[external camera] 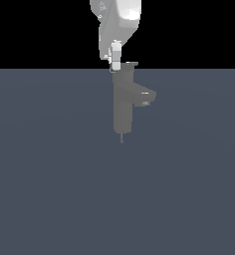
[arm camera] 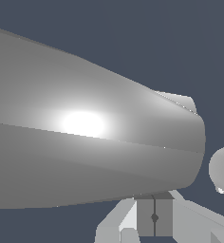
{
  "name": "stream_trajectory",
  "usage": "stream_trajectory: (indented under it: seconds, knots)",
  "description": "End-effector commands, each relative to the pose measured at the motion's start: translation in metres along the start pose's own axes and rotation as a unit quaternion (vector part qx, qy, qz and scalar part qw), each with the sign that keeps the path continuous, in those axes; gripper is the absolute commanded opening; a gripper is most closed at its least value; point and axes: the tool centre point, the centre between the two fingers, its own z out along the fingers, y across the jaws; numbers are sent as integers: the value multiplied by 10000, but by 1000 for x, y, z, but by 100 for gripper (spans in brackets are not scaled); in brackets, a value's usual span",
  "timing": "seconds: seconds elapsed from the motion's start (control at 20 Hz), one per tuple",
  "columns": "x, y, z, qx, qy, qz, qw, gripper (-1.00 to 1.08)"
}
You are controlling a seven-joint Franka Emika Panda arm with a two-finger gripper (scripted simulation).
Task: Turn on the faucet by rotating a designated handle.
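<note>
Flat slate-blue floor (external camera: 50, 189) under a black backdrop. My gripper (external camera: 116, 63) hangs at the top of the faucet (external camera: 123, 107) — right beside the handle (external camera: 130, 64), contact unclear. The fingers are closed — the faucet fills about half the wrist view.

Gripper (external camera: 116, 63) hangs at the faucet's (external camera: 123, 107) 12 o'clock, beside the handle (external camera: 130, 64); spout (external camera: 145, 97) points to 3 o'clock.

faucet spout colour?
Plain grey, same as the faucet column; spout shows best in exterior view.
</note>
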Motion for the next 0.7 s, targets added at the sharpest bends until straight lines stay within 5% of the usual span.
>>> stream_trajectory:
  seconds: [0.0,0.5,0.65]
  knots:
    - [33,4,-2,43,-1,152,9999,-100]
    - [98,10,-5,68,7,192,9998,-100]
    - [76,1,-1,16,-9,15,10000,-100]
